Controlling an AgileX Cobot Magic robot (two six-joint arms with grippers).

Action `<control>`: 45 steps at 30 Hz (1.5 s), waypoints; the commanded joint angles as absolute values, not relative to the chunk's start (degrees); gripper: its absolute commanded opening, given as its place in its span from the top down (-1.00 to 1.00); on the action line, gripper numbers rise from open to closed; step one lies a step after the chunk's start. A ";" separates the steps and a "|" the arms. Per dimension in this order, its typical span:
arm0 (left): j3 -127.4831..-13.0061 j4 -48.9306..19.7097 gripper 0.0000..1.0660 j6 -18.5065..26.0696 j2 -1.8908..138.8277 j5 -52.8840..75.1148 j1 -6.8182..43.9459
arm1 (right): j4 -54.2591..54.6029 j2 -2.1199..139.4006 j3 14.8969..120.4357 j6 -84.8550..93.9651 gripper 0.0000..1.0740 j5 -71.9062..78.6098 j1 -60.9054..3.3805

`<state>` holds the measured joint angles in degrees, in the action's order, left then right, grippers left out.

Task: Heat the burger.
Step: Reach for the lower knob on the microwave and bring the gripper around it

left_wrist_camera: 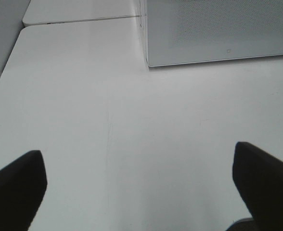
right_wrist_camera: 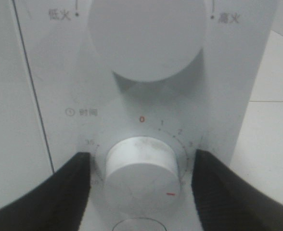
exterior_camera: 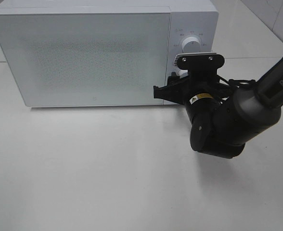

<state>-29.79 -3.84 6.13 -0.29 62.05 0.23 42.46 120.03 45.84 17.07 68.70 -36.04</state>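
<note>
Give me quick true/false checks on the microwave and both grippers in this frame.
1. The microwave door is shut. True.
2. The left gripper holds the burger. False: it is open over the table, and no burger is in view.
3. The right gripper has a finger on each side of the timer knob. True.
4. The knob's red mark sits at 0. False: it is turned well away from the 0.

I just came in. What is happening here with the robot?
The right gripper is at the lower knob of the microwave, one finger on each side, not yet gripping it. The door is shut; no burger is in sight. The left gripper hangs open above the table.
</note>
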 commanded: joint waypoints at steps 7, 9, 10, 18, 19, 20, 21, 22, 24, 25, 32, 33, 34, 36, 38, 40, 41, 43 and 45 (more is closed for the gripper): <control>-29.62 -4.13 -0.83 5.90 -1.72 61.25 0.00 | 41.42 119.98 46.98 15.01 1.00 77.06 -35.47; -29.62 -4.13 -0.83 5.90 -1.72 61.25 0.00 | 41.42 119.98 46.98 15.01 1.00 77.06 -35.47; -29.62 -4.13 -0.83 5.90 -1.72 61.25 0.00 | 41.42 119.98 46.98 15.01 1.00 77.06 -35.47; -29.62 -4.13 -0.83 5.90 -1.72 61.25 0.00 | 41.42 119.98 46.98 15.18 1.00 77.92 -35.47; -29.62 -4.13 -0.83 5.90 -1.72 61.25 0.00 | 41.37 119.98 46.98 15.13 1.00 78.15 -35.47; -29.62 -4.13 -0.83 5.90 -1.72 61.25 0.00 | 41.37 119.98 46.98 15.13 1.00 78.15 -35.47; -29.62 -4.13 -0.83 5.90 -1.72 61.25 0.00 | 41.14 119.98 46.98 14.32 1.00 78.55 -35.47; -29.62 -4.13 -0.83 5.90 -1.72 61.25 0.00 | 41.14 119.98 46.98 13.35 1.00 78.72 -35.47; -29.62 -4.13 -0.83 5.90 -1.72 61.25 0.00 | 40.51 119.98 46.98 11.57 1.00 79.53 -35.47; -29.62 -4.13 -0.83 5.90 -1.72 61.25 0.00 | 40.51 119.98 46.98 11.57 1.00 79.53 -35.47; -29.62 -4.13 -0.83 5.90 -1.72 61.25 0.00 | 37.70 119.98 46.98 0.00 1.00 80.10 -35.47; -29.62 -4.13 -0.83 5.90 -1.72 61.25 0.00 | 36.44 119.98 46.98 -3.44 1.00 80.10 -35.47; -29.62 -4.13 -0.83 5.90 -1.72 61.25 0.00 | 36.44 119.98 46.98 -3.44 1.00 80.10 -35.47; -29.62 -4.13 -0.83 5.90 -1.72 61.25 0.00 | 34.61 119.98 46.98 -8.65 1.00 80.10 -35.47; -29.62 -4.13 -0.83 5.90 -1.72 61.25 0.00 | 33.98 119.98 46.98 -10.49 1.00 80.10 -35.47; -29.62 -4.13 -0.83 5.90 -1.72 61.25 0.00 | 32.31 119.98 46.98 -13.35 1.00 80.10 -35.47; -29.62 -4.13 -0.83 5.90 -1.72 61.25 0.00 | 30.77 119.98 46.98 -16.04 1.00 80.10 -35.47; -29.62 -4.13 -0.83 5.90 -1.72 61.25 0.00 | 30.25 119.98 46.98 -17.13 1.00 80.10 -35.47; -29.62 -4.13 -0.83 5.90 -1.72 61.25 0.00 | 29.22 119.98 46.98 -19.31 1.00 80.10 -35.47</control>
<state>-29.79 -3.84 6.13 -0.29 62.05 0.23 37.82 120.21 44.98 -15.99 69.27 -35.47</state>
